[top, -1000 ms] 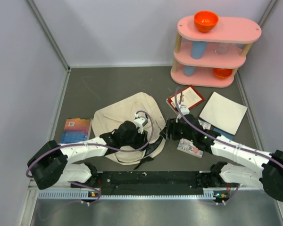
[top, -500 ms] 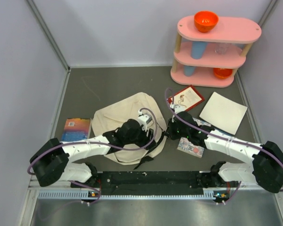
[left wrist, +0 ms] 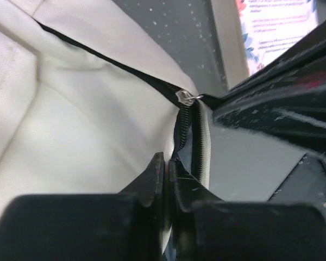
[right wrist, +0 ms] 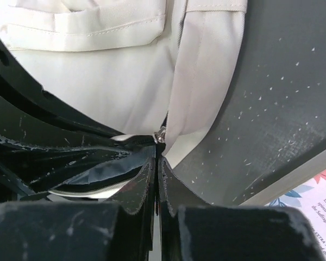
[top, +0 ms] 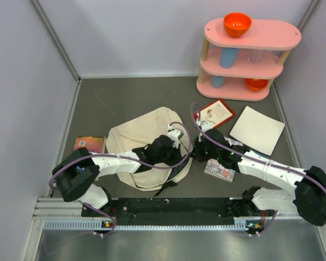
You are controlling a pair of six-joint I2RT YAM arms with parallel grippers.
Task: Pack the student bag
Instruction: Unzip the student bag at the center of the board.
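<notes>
The student bag [top: 136,144], cream canvas with black zipper trim, lies flat in the middle of the table. Both grippers meet at its right edge. My left gripper [top: 180,148] is shut on the bag's cream fabric beside the zipper teeth [left wrist: 167,163], just below the metal zipper slider [left wrist: 185,98]. My right gripper [top: 194,155] is shut on the black pull tab under that slider [right wrist: 160,136], its fingertips pressed together [right wrist: 156,160]. The bag's front pocket [right wrist: 92,27] shows in the right wrist view.
A pink three-tier shelf [top: 250,54] with an orange bowl [top: 237,23] stands at the back right. A red-bordered booklet [top: 214,114], a white sheet [top: 257,129] and a patterned card [top: 219,171] lie right of the bag. A colourful book [top: 88,144] lies to its left.
My left gripper has moved right along the bag to its right edge and shut on the fabric there. My right gripper shut at the zipper pull and has stayed there.
</notes>
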